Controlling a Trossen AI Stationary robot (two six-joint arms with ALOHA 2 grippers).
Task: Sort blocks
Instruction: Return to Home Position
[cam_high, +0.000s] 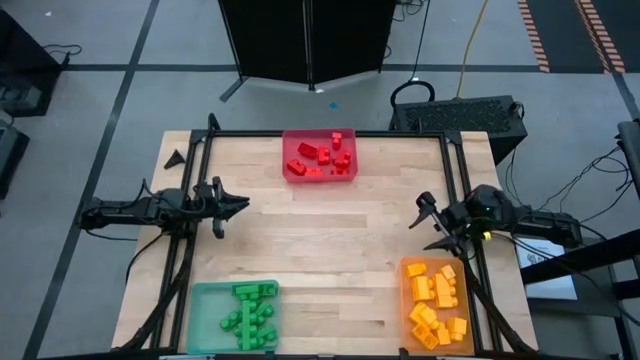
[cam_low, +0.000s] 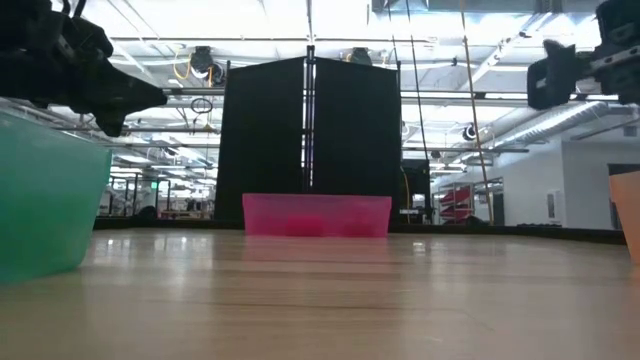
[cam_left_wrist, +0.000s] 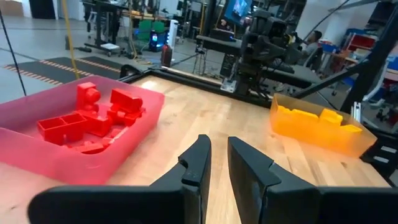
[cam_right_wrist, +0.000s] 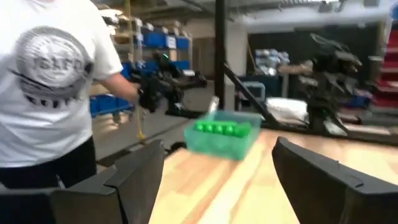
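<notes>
The blocks lie sorted by colour in three translucent trays. Red blocks (cam_high: 322, 155) fill the red tray (cam_high: 290, 170) at the table's far middle. Green blocks (cam_high: 250, 318) sit in the green tray (cam_high: 205, 320) at the near left, and yellow-orange blocks (cam_high: 438, 305) in the orange tray (cam_high: 408, 300) at the near right. My left gripper (cam_high: 240, 206) hovers over the table's left side, its fingers a narrow gap apart (cam_left_wrist: 217, 146), holding nothing. My right gripper (cam_high: 428, 221) hovers over the right side, wide open (cam_right_wrist: 214, 155) and empty.
Bare wood lies between the three trays in the middle of the table (cam_high: 330, 240). A black frame (cam_high: 330, 133) runs along the table's edges. A person in a white T-shirt (cam_right_wrist: 50, 81) stands beyond the table's near side. A dark panel (cam_low: 310, 140) stands behind the far edge.
</notes>
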